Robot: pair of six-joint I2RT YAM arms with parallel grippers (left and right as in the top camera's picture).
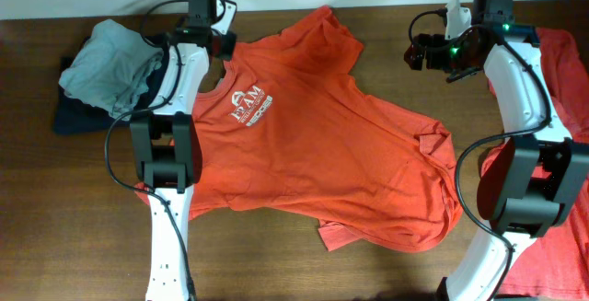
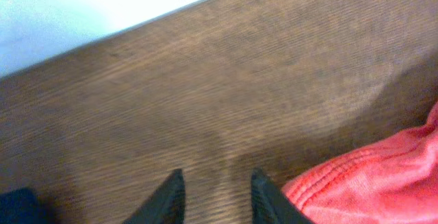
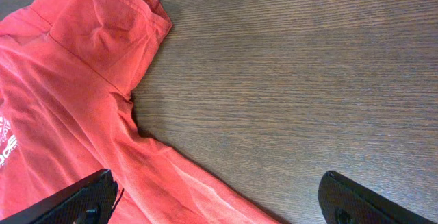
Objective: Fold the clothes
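Your left end effector (image 2: 217, 177), part-open and empty, has the T-shirt (image 1: 322, 144) edge just to its right. The right end effector (image 3: 215, 183) gapes empty, the sleeve (image 3: 109, 25) to its left.

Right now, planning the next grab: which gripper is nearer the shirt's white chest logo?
Left. The left gripper is over bare table beside the shirt, close to its white chest logo; the right gripper is farther off, beyond the sleeve.
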